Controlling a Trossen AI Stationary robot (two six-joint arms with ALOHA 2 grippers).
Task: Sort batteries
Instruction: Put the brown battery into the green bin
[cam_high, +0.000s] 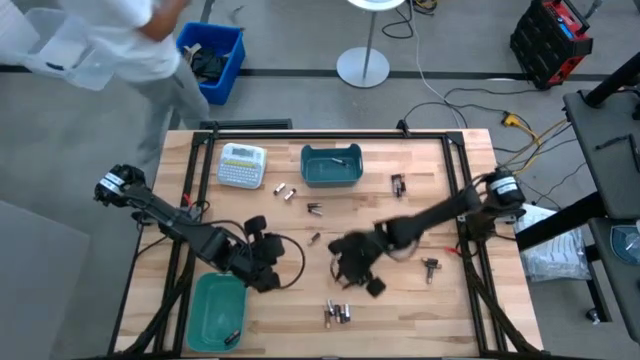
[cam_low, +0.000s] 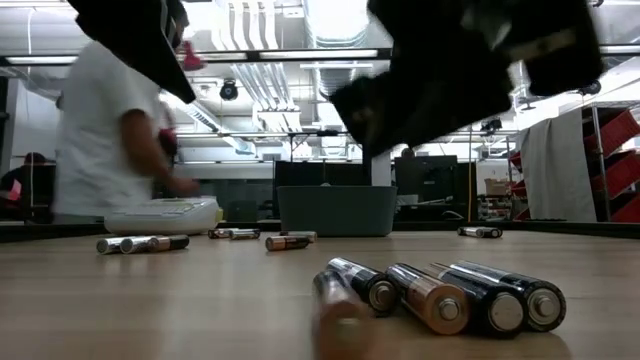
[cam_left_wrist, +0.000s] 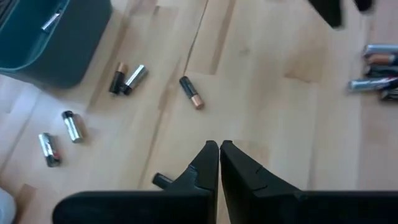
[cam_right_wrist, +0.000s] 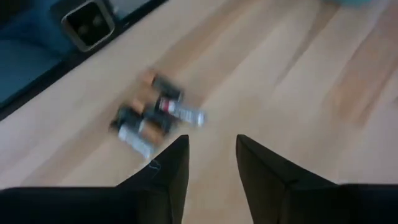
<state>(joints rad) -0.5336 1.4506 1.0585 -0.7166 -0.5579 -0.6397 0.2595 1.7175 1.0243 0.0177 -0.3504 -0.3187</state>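
Batteries lie scattered on the wooden table: a cluster near the front edge, one alone, a pair and two more by the far teal bin. My left gripper is shut and hovers left of centre, touching nothing. My right gripper is open above the table. It is just short of the front cluster, with nothing between its fingers.
A second teal bin stands at the near left corner. A white label-maker sits at the far left, beside the far bin. More batteries lie at the right. A person stands beyond the far left edge.
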